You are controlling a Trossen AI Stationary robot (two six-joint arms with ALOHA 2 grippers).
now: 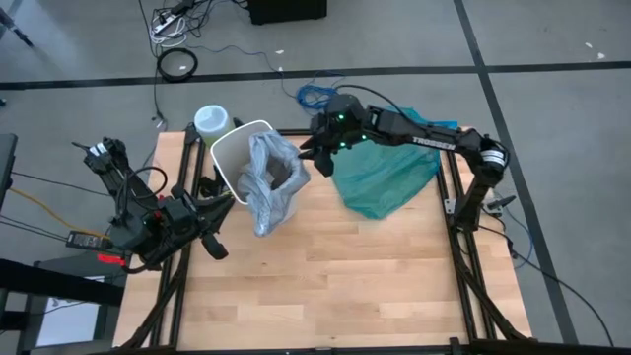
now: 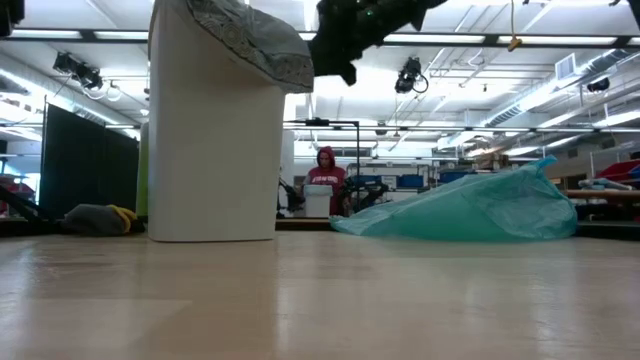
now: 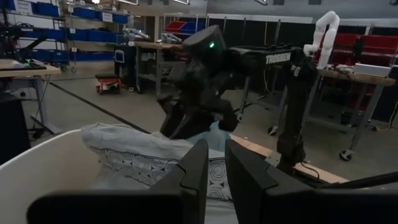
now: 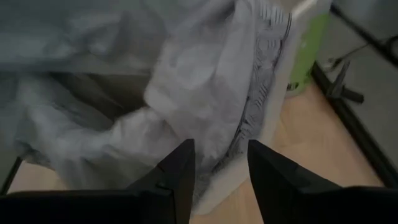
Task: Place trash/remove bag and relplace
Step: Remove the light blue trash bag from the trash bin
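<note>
- Grey-white bag [image 1: 271, 182] drapes over white bin [image 1: 232, 158], upper centre of table [image 1: 375, 276].
- Right pincer [image 1: 308, 156] spread, empty, just above bag.
- Left pincer [image 1: 219, 197] slightly apart, empty, beside bin.
- Teal bag [image 1: 389, 177] right of bin.

You see the pale grey, crinkly bag [image 1: 269, 182] draped over the white bin's [image 1: 230, 156] rim, mouth open, spilling down one side.

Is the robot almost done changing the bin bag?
Not quite. A grey bag already drapes over the white bin. The right gripper hovers at the bin's rim, nothing held. The bag hangs loose outside, so fitting it remains. The left gripper waits nearby.
</note>
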